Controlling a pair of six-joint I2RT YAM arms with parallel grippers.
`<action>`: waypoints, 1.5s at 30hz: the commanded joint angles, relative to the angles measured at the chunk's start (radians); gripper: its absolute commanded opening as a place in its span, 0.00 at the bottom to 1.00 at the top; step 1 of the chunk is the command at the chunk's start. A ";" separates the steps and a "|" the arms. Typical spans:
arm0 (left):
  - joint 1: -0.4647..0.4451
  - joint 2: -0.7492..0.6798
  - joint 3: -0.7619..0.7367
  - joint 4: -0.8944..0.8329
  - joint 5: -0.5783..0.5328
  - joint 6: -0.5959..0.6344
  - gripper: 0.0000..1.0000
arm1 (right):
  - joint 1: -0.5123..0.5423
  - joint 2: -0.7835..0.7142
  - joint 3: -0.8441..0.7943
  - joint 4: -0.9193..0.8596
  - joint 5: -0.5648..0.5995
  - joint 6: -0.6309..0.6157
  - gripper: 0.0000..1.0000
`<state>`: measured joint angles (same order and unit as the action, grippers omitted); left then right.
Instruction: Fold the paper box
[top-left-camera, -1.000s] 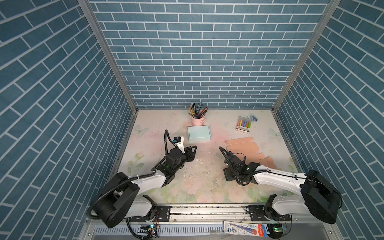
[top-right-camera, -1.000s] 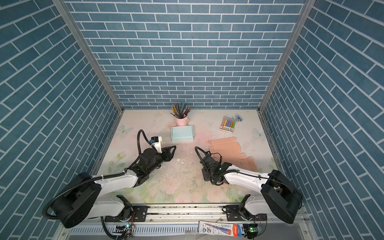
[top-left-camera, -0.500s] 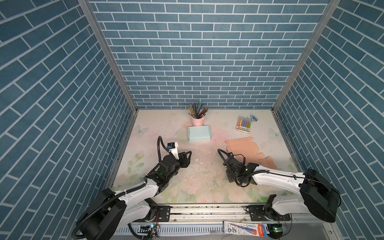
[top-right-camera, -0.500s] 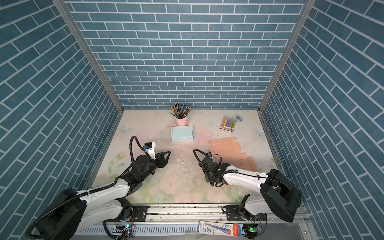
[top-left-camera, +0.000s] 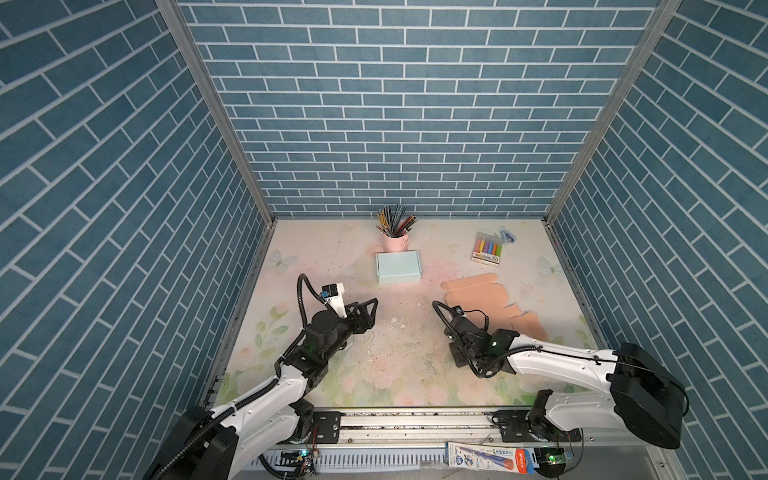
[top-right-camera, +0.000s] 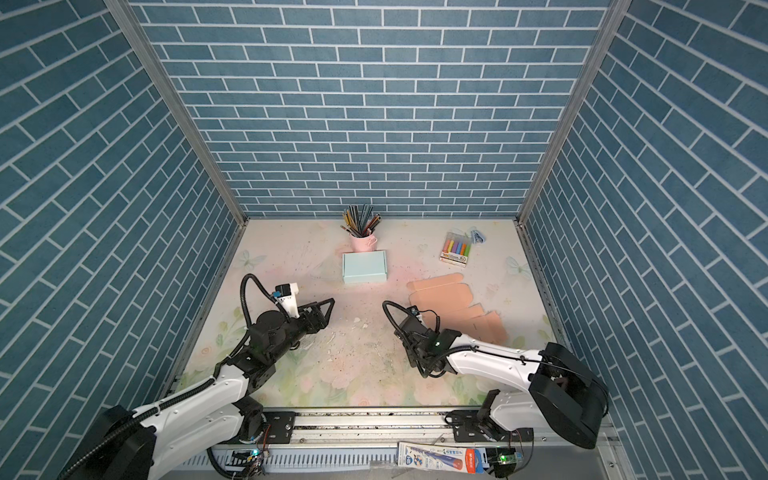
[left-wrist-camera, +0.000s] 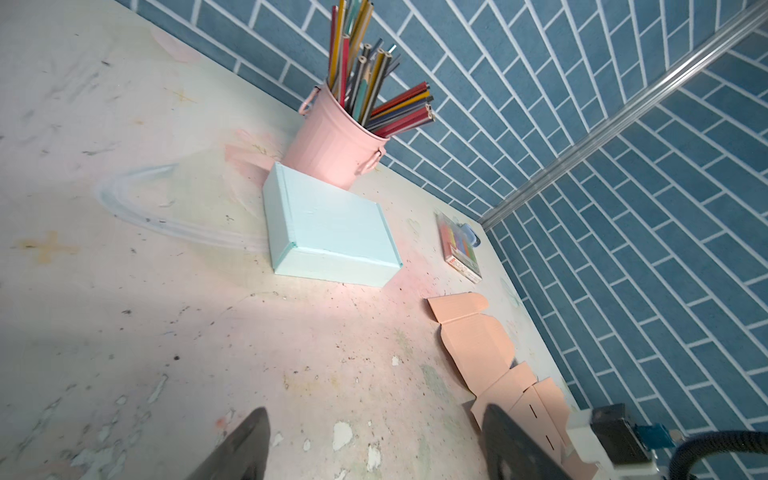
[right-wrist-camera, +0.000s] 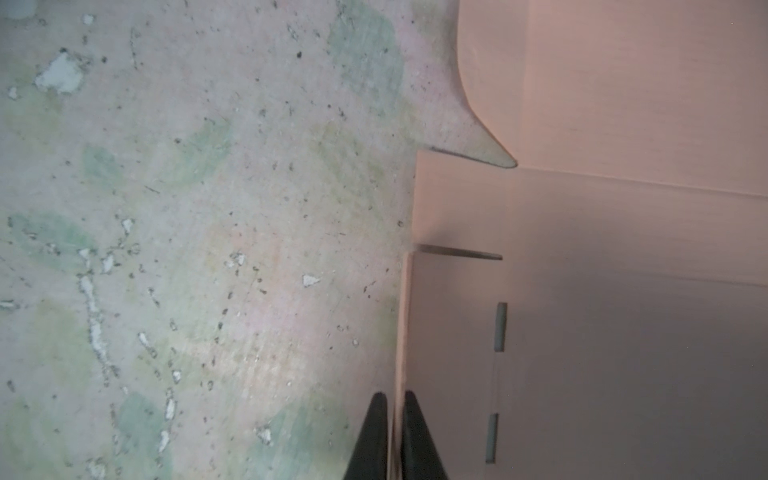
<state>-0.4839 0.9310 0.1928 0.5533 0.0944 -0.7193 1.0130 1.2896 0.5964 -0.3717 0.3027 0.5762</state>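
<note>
Blue brick walls are enclosing a worn floral surface (top-left-camera: 395, 365). Nearest, the right hand (right-wrist-camera: 394, 415) is pinching a near-edge flap of the flat peach paper box (top-left-camera: 478, 293), jaws almost together. Left of the paper box, the left hand (left-wrist-camera: 376, 409) is hovering wide open, holding nothing. Beyond the paper box, a pale blue box (top-left-camera: 398, 267), pencil cup (top-left-camera: 394, 242) and marker pack (top-left-camera: 487, 249) are sitting.

Peach paper box (top-left-camera: 478, 293), mint box (top-left-camera: 398, 267), pink cup (top-left-camera: 395, 242), blue brick-pattern walls (top-left-camera: 395, 124)

One peach box (top-left-camera: 473, 291), one mint box (top-left-camera: 398, 267), one cup (top-left-camera: 394, 242), one marker pack (top-left-camera: 487, 250)
</note>
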 joint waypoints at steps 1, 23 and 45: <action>0.051 -0.033 -0.017 -0.063 0.037 -0.001 0.81 | 0.035 -0.037 0.034 -0.021 0.039 0.001 0.07; 0.277 -0.152 0.059 -0.328 0.122 0.091 0.88 | 0.204 -0.291 0.128 0.020 0.283 -0.153 0.00; 0.590 -0.141 0.238 -0.469 0.378 0.185 0.88 | 0.432 -0.103 0.082 0.370 0.130 -0.522 0.00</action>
<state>0.0875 0.7990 0.3985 0.1181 0.4549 -0.5701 1.4200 1.1687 0.6991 -0.0631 0.4877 0.1158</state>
